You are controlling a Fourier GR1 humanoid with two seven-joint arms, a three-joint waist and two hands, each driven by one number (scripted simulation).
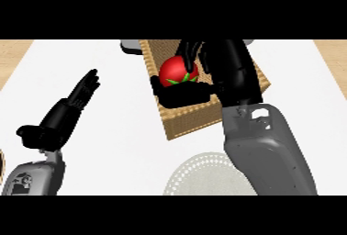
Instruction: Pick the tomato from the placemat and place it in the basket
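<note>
From my station I saw the basket [193, 120] sitting on the white counter [122, 151]. It was a long woven box set at a slant, its near short wall facing the placemat and its far end running up to the view's top edge. The tomato [175, 69] was within the basket's outline, in the far half, red with its green stalk leaves turned toward the near side. The right hand [230, 69] had hold of it. The fingers [191, 49] curled over the far side of the fruit and the thumb [183, 93] lay bent across its near side, so the tomato sat clasped between them. I could not tell whether it touched the basket's floor or hung just above it. The hand and its grey forearm covered the right part of the basket's inside.

The round pale placemat [196, 176] lay nearest me, near the basket's near wall, with its right part under that forearm.

The left hand [68, 108] was well apart at the left, its fingers straight, pointing far and a little right, holding nothing. A wide stretch of white counter showed between it and the basket's left wall. More counter ran right of the basket to a wooden strip [332, 55] at the far right corner. A grey object [132, 44] peeked out just beside the basket's far left corner, too hidden for me to identify.
</note>
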